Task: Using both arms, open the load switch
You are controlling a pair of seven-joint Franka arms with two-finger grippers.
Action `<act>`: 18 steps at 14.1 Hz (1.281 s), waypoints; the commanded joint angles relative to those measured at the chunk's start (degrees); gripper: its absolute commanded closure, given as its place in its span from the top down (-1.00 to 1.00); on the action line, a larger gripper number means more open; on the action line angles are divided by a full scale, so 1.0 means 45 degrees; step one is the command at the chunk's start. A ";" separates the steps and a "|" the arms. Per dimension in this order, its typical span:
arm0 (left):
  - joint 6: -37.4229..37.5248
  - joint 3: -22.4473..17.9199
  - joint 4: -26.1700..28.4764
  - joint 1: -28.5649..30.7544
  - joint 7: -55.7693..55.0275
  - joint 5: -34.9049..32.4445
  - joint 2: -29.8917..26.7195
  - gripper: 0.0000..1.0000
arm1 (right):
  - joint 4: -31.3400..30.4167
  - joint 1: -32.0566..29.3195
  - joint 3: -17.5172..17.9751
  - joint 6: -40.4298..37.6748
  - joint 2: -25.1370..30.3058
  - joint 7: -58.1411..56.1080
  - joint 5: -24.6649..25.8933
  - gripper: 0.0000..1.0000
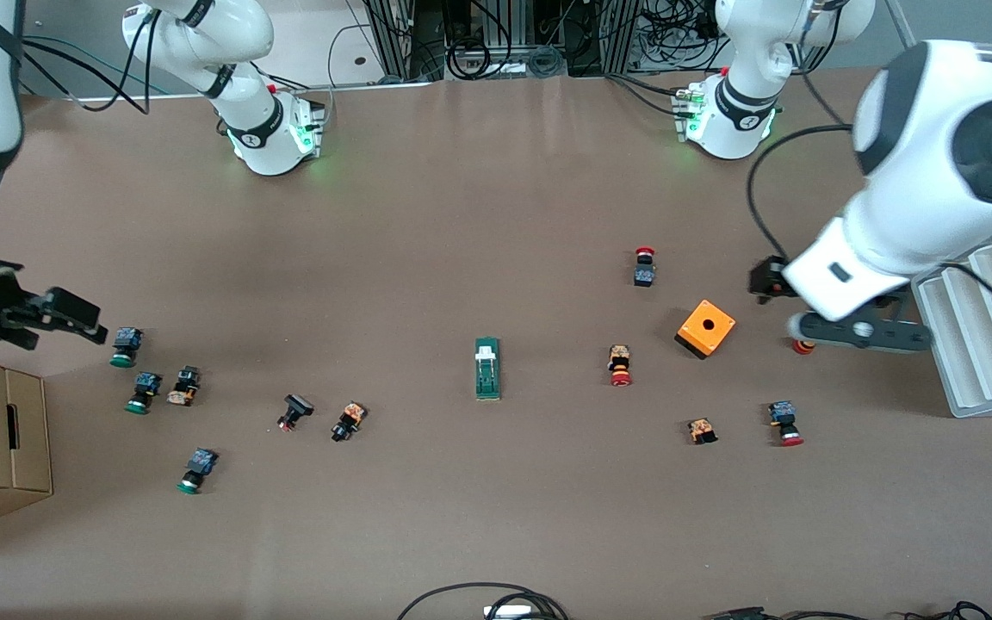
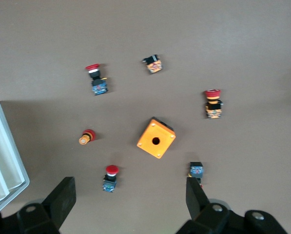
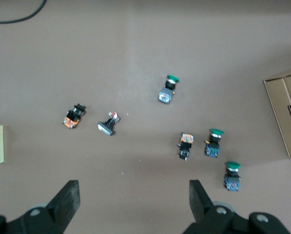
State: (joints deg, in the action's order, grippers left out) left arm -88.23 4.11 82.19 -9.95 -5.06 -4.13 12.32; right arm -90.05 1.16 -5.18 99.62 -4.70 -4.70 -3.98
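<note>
I have both arms moving, raised off the surface at their own ends. My left hand (image 2: 128, 197) hangs with fingers spread wide, holding nothing. My right hand (image 3: 134, 200) does likewise, fingers apart and empty, pointing down.

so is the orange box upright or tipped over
Upright: the orange box sits flat on the table, its holed face pointing up, as the left wrist view also shows.

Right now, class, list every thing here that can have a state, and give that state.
load switch: lying flat mid-table, untouched, white piece toward the robots' bases
orange box: on the table, hole facing up
left claw: open, empty, above the orange box
right claw: open, empty, above the green-capped push buttons
</note>
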 commanded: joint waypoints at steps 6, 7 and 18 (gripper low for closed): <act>-0.3827 -0.0561 0.4310 0.1247 0.0011 0.1243 -0.2834 1.00 | -0.0477 -0.0356 0.0546 -0.0224 0.0634 -0.0148 0.0005 1.00; -0.3772 -0.0561 0.4334 0.1544 0.0069 0.1927 -0.2836 1.00 | -0.0438 -0.0355 0.0546 -0.0166 0.0576 -0.0167 0.0005 1.00; -0.2639 -0.0542 0.4412 0.1508 0.0148 0.0489 -0.3207 1.00 | -0.0184 -0.0336 0.0507 -0.0282 0.0224 -0.0050 0.0745 1.00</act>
State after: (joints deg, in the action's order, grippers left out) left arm -101.33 1.47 102.15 -3.40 -4.47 -1.17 -1.20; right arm -90.53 0.32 -3.39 98.51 -3.86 -4.86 -2.57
